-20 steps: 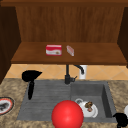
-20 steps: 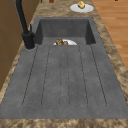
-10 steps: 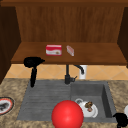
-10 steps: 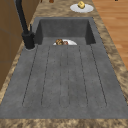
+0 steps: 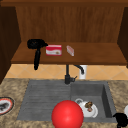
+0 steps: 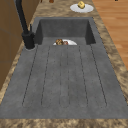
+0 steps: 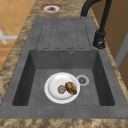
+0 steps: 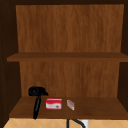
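Left hand [image 5: 35, 44] is up at the lower wooden cabinet shelf [image 5: 100, 56], fingers pointing twd the flat red-and-white box [image 5: 53, 50] lying there. Box sits just beside the fingertips, on their right in the front view; can't tell if they touch it. A long thin black part hangs straight down from the hand, past the shelf's front edge. Whether the fingers are curled or straight, can't tell; hand reads as a dark blob.

Upper view, same setup: left hand [image 8: 36, 91] at shelf level, red-and-white box [image 8: 53, 104] right next to it, w/ a small pinkish-grey block [image 8: 70, 104] a bit further out beyond the box, away from the fingers, set at an angle.

Right hand [image 5: 121, 119] hangs low at the counter's front right corner, just right of the sink basin; finger state can't be made out either.

Down in the dark grey sink basin [image 7: 35, 75]: white round plate [image 7: 53, 87] w/ brown food bits [image 7: 70, 88] on it, beside the drain. Black tap [image 7: 100, 37] stands at the back edge. A big glossy red ball [image 5: 67, 115] hangs close to the front camera, overlapping the plate's edge in the front view. A red-rimmed plate [image 5: 5, 105] is on the speckled counter far left, well apart from both hands.
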You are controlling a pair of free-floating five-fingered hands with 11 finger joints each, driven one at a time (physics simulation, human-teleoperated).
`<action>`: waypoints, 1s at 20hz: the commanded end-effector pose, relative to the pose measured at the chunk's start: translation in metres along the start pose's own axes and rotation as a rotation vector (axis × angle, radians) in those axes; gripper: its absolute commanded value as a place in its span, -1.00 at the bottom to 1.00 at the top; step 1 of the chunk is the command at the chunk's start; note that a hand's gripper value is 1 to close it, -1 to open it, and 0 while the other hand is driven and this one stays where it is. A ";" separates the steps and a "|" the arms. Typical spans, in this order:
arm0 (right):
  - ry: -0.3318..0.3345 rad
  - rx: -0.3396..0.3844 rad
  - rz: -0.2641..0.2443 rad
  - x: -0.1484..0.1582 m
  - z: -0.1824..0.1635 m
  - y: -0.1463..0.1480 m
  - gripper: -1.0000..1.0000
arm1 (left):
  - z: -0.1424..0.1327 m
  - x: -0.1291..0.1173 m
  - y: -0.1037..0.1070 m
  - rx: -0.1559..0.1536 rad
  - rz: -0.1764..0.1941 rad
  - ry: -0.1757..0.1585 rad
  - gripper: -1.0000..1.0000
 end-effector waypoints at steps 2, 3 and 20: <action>0.000 0.000 0.000 0.000 0.000 0.000 0.00 | -0.015 -0.016 0.043 0.004 0.030 0.006 -1.00; 0.000 0.000 0.000 0.000 0.000 0.000 0.00 | -0.017 -0.022 0.049 0.004 0.030 0.004 -1.00; 0.000 0.000 0.000 0.000 0.000 0.000 0.00 | -0.017 -0.168 0.047 0.006 -0.003 0.010 -1.00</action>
